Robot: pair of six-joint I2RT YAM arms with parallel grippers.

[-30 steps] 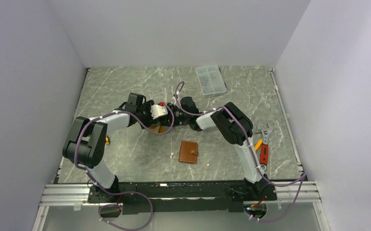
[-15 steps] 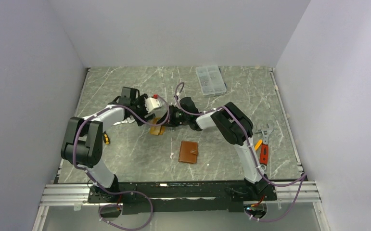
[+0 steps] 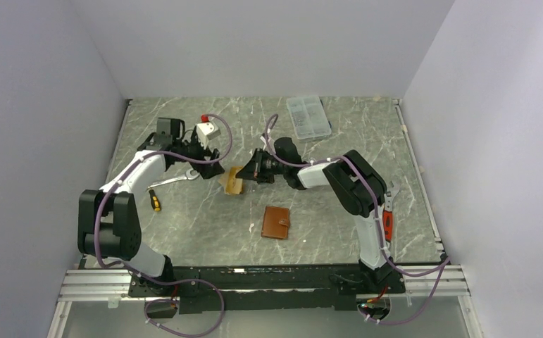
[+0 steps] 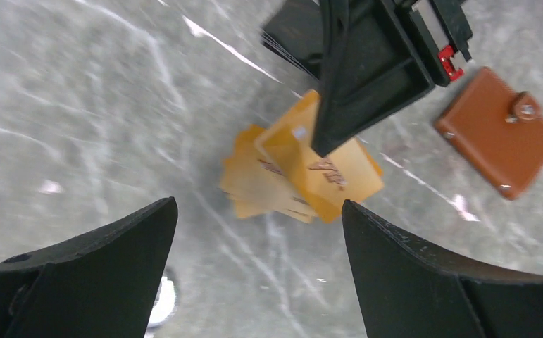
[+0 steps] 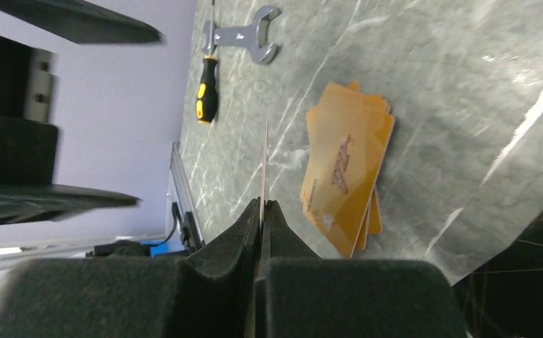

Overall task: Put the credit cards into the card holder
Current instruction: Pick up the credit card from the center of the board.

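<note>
A small stack of orange-tan credit cards (image 3: 233,182) lies fanned on the marble table (image 3: 339,232), also seen in the left wrist view (image 4: 282,176) and the right wrist view (image 5: 346,165). My right gripper (image 3: 253,169) hovers just right of the stack, shut on a thin card seen edge-on (image 5: 265,158) between its fingertips (image 5: 263,205); that card's colour is hidden. My left gripper (image 3: 210,163) is off to the left of the stack, open and empty (image 4: 258,211). The brown card holder (image 3: 277,222) lies closed nearer the front (image 4: 497,134).
A clear compartment box (image 3: 307,116) stands at the back. A silver wrench (image 3: 177,179) and a yellow-handled screwdriver (image 3: 154,202) lie under the left arm. Another wrench (image 3: 389,193) and orange-handled tools (image 3: 386,227) lie at the right edge.
The left gripper has opened wider and risen, staying beside the cards. The right gripper has shut on a card and lifted slightly rightward.
</note>
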